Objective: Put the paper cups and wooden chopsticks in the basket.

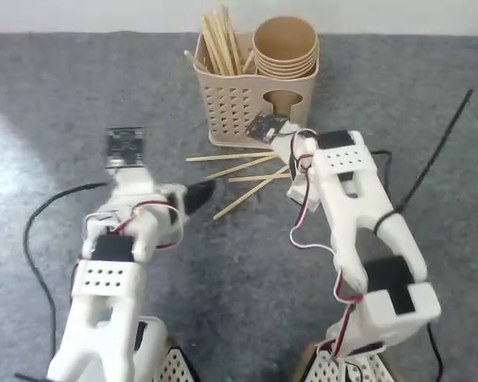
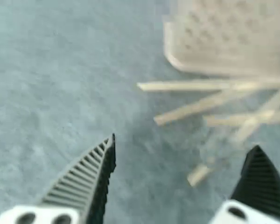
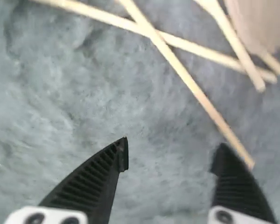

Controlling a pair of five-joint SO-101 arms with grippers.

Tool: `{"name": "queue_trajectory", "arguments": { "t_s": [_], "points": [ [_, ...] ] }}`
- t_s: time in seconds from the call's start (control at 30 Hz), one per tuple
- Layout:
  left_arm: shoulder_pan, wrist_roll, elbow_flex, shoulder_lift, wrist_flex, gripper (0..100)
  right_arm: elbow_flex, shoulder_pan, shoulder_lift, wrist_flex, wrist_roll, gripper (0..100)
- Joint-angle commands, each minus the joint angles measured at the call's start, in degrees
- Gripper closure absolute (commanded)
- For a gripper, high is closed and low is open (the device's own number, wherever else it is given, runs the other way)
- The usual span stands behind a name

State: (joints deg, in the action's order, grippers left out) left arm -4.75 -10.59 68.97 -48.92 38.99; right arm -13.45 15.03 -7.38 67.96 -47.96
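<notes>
Fingers (image 2: 95, 172) of the left gripper (image 2: 184, 149) stand wide apart and hold nothing, hovering over the grey carpet (image 2: 60, 70). From the left wrist, a blurred stick end (image 2: 199, 174) lies on the carpet in the gap between them, not touched.

The right gripper (image 3: 172, 147) is also spread wide and empty, low over the carpet. A long chopstick (image 3: 191, 84) runs diagonally past it and ends just beside one fingertip. Other sticks cross it farther out.

In the high view, four loose chopsticks (image 1: 227, 157) lie fanned on the carpet just in front of the basket (image 1: 231, 111), and some overlap. The left arm's dark fingertip sits near the lower end of the nearest stick. The right arm's wrist hangs over the sticks' other ends, close to the basket front.

The basket is beige and perforated, upright at the back of the carpet. The paper cups (image 1: 285, 48) are nested in one stack inside it, on the view's right side. The standing chopsticks (image 1: 221, 40) are bundled in its other side, leaning a bit. A black cable (image 1: 438, 151) trails over the carpet beside the right arm.
</notes>
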Motion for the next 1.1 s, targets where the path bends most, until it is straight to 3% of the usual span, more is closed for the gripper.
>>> {"name": "queue_trajectory", "arguments": {
  "t_s": [0.0, 0.23, 0.6, 0.93, 1.07],
  "points": [
    [-3.08, -0.97, 1.27, -1.76, -6.68, 60, 5.8, -0.22, -2.15, 0.4, -5.71, 69.8],
    [-3.52, -0.7, 1.36, -2.11, -6.86, 60, 14.77, -0.66, -12.26, 0.4, -6.86, 79.6],
    [-3.43, -0.62, 1.36, -1.85, -6.95, 60, 23.74, -0.75, -25.54, 0.4, -6.95, 80.4],
    [-3.25, -0.62, 1.45, -1.85, -6.95, 60, 24.18, -0.75, -26.07, 0.92, -6.77, 81.0],
    [-3.34, -0.62, 1.45, -1.85, -6.95, 60, 24.18, -1.45, -25.89, 1.01, -6.51, 93.8]
  ]
}}
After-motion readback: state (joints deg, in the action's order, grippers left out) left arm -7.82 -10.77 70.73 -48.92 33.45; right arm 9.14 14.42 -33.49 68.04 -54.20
